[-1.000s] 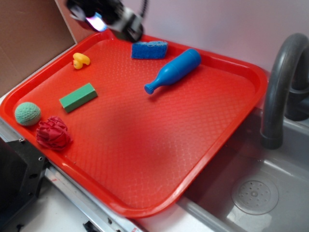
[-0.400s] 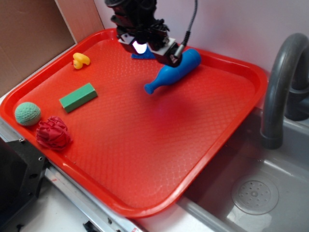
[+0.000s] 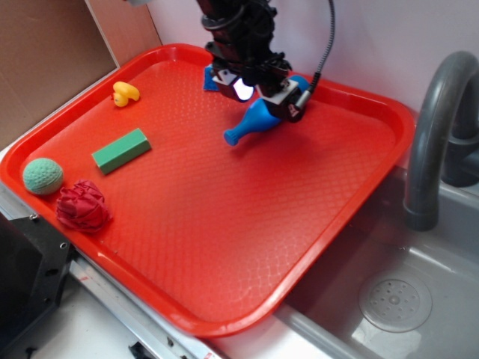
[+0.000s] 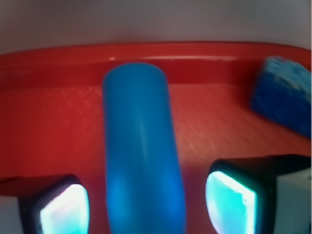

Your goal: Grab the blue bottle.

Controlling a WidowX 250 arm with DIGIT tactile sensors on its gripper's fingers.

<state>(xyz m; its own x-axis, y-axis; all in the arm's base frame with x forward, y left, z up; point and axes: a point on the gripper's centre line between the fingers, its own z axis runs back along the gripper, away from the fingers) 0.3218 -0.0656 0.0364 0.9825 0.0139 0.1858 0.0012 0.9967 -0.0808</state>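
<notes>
The smooth solid-blue plastic bottle (image 4: 141, 151), bowling-pin shaped, lies on its side on the red textured plastic tray (image 3: 224, 247), toward the tray's 1 o'clock corner. In the exterior view its narrow neck and flared lip point to about 8 o'clock, while its cylindrical body is mostly covered by the black robot gripper (image 3: 258, 93) hanging over it. In the wrist view the bottle's body runs straight up between the two fingertips (image 4: 63, 207), which glow pale teal at 7 and 5 o'clock; the gripper is spread wide, with a red gap of tray on each side of the bottle, so nothing is pinched.

A blue rectangular sponge (image 4: 282, 92) sits near the tray's far rim, at 2 o'clock in the wrist view. At the tray's 9 to 10 o'clock side lie a small yellow rubber duck (image 3: 125, 93), a green rectangular block (image 3: 120, 150), a teal knitted ball (image 3: 43, 176) and a red crumpled fabric ball (image 3: 82, 206).

The tray rests on a pale surface beside a grey metal sink (image 3: 404, 299) with a curved grey faucet (image 3: 438, 120) at 3 o'clock. A white wall stands behind.
</notes>
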